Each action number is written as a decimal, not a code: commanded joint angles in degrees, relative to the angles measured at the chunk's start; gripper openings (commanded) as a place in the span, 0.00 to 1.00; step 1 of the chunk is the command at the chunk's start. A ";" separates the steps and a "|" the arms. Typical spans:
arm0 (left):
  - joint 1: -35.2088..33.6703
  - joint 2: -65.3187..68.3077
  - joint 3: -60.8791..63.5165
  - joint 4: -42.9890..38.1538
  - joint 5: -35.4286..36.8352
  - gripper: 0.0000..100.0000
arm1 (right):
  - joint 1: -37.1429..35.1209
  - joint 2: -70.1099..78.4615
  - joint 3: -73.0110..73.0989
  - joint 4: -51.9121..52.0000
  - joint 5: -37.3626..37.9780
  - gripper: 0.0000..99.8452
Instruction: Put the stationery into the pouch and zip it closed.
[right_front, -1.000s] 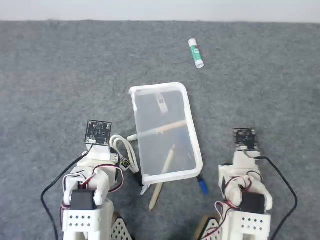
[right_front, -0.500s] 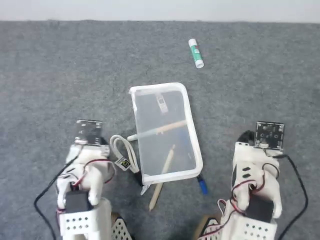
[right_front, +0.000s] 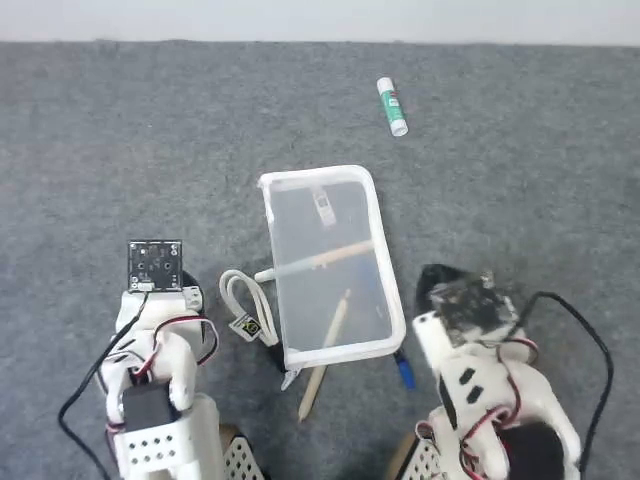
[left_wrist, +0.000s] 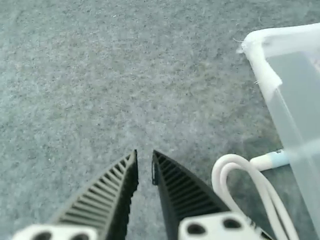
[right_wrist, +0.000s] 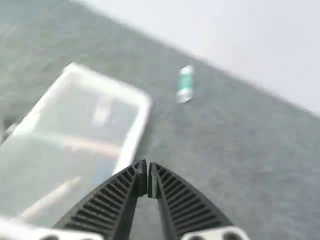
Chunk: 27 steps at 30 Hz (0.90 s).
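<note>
A translucent pouch (right_front: 325, 265) with white edging lies flat in the middle of the grey carpet. Two wooden pencils show through it; one pencil (right_front: 316, 382) sticks out past its near edge. A blue pen (right_front: 404, 371) lies at the pouch's near right corner. The green-and-white glue stick (right_front: 392, 106) rests far back, also seen as the glue stick (right_wrist: 185, 84). My left gripper (left_wrist: 144, 162) hovers over bare carpet left of the pouch corner (left_wrist: 260, 47), fingers almost touching, holding nothing. My right gripper (right_wrist: 148, 175) is shut and empty, above the carpet just right of the pouch.
A white looped cord (right_front: 240, 295) with a small tag lies against the pouch's left edge, close to my left gripper as the cord (left_wrist: 240, 175). The left arm (right_front: 155, 300) and right arm (right_front: 475, 330) stand at the near edge. Open carpet surrounds the pouch.
The left arm has swung leftward, away from the pouch. The right arm first shifted right, then turned back toward the pouch's near right side and rose closer to the high camera.
</note>
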<state>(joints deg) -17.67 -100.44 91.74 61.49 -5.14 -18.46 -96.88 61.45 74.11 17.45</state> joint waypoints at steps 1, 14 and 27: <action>-0.26 -0.70 -3.12 0.26 0.18 0.05 | -7.78 10.95 -3.78 1.80 0.53 0.01; -0.35 -0.70 -3.12 0.09 0.18 0.05 | -28.62 38.29 -3.87 -0.04 -11.87 0.09; -0.35 -0.70 -3.12 0.00 0.18 0.05 | -39.16 55.78 -3.87 -9.98 -19.52 0.11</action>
<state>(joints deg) -17.67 -100.44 91.74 61.49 -5.14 -55.91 -45.27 61.01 67.69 0.22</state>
